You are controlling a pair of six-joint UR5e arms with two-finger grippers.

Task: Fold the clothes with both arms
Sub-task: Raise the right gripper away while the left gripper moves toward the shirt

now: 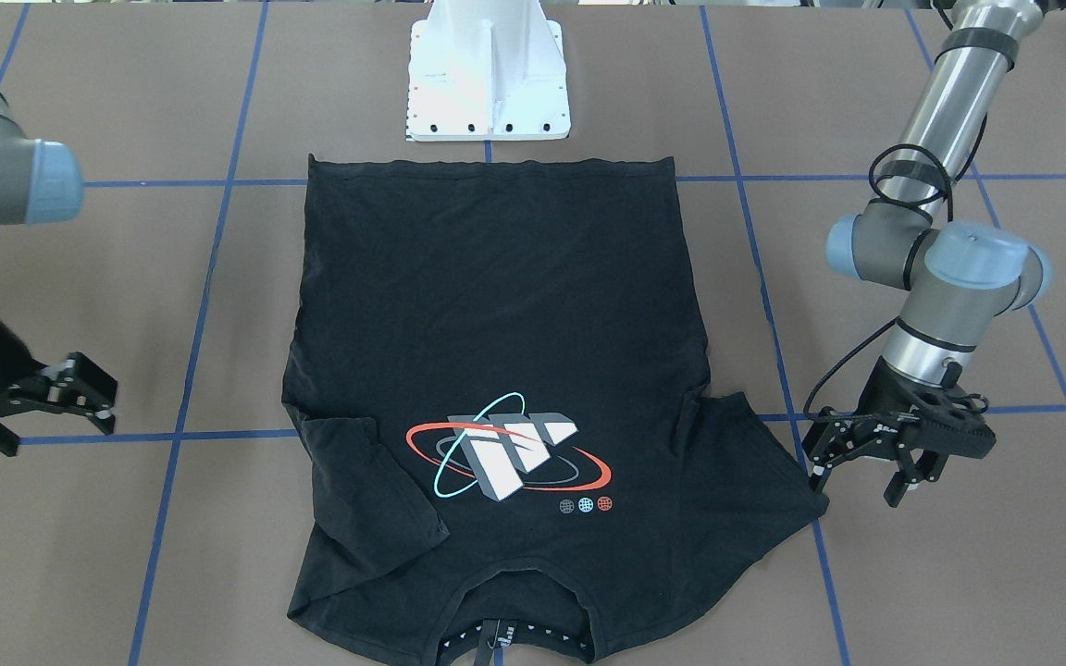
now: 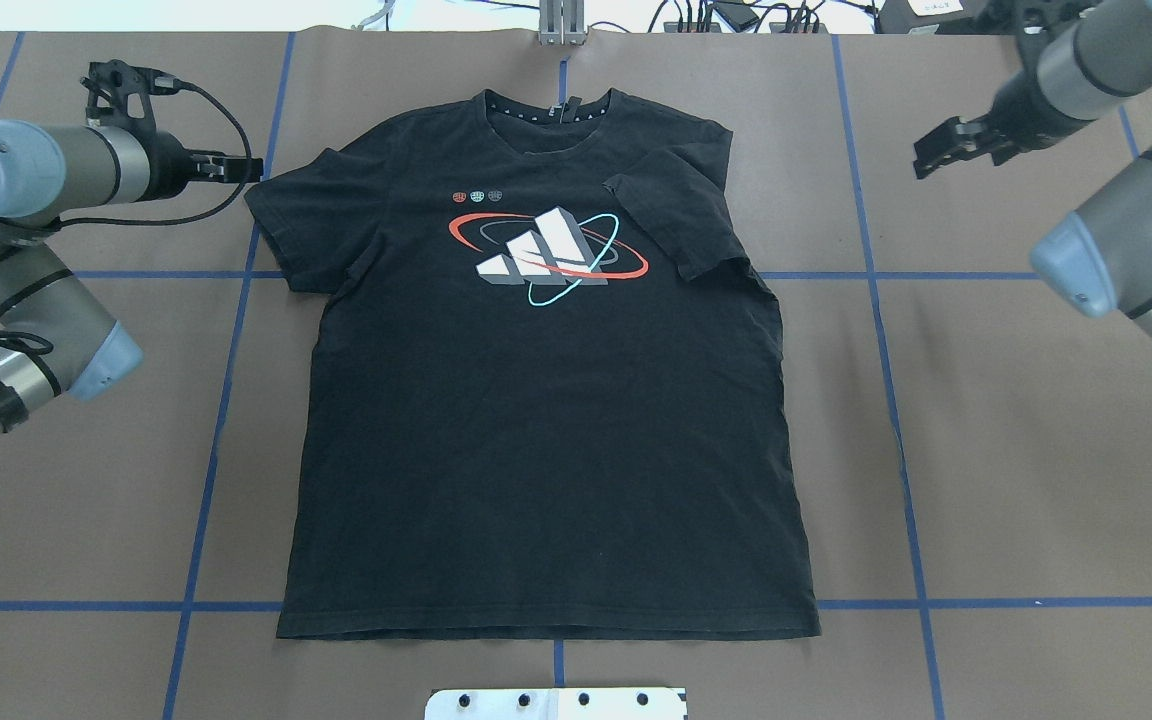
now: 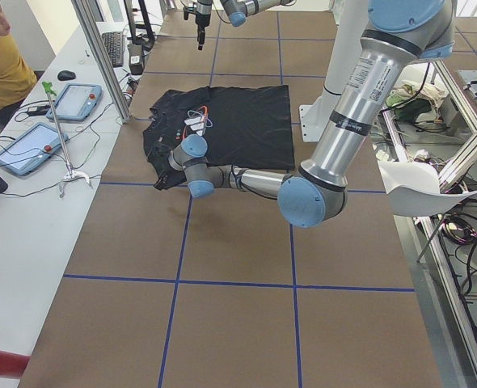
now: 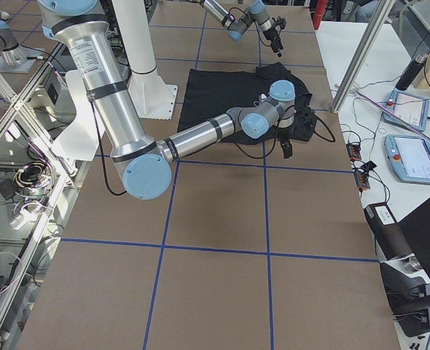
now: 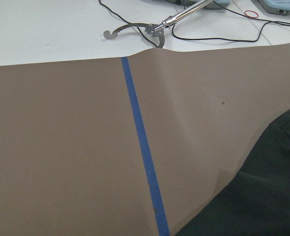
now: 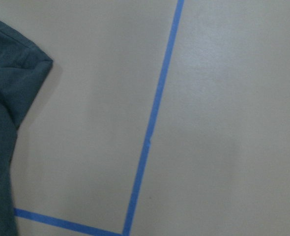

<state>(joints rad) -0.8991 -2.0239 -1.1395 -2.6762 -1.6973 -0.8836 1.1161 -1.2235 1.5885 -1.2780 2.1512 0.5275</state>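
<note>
The black T-shirt [image 2: 536, 420] lies flat on the brown table, print [image 2: 546, 250] facing up and collar at the far edge from the robot. One sleeve [image 2: 676, 215] is folded over onto the chest; the other sleeve [image 2: 281, 230] lies spread out. My left gripper [image 1: 859, 476] hangs open just beside the tip of the spread sleeve [image 1: 787, 481], holding nothing. Off the shirt on the opposite side, my right gripper [image 1: 61, 430] is open and empty. The left wrist view shows only the shirt's edge [image 5: 263, 196], and the right wrist view a sleeve corner [image 6: 12, 73].
The white pedestal base [image 1: 489, 83] stands right behind the shirt's hem. Blue tape lines [image 2: 226, 400] cross the table. A side table holds tablets [image 3: 77, 97] and a metal stand [image 5: 155, 27], with a person in yellow [image 3: 0, 65] seated there.
</note>
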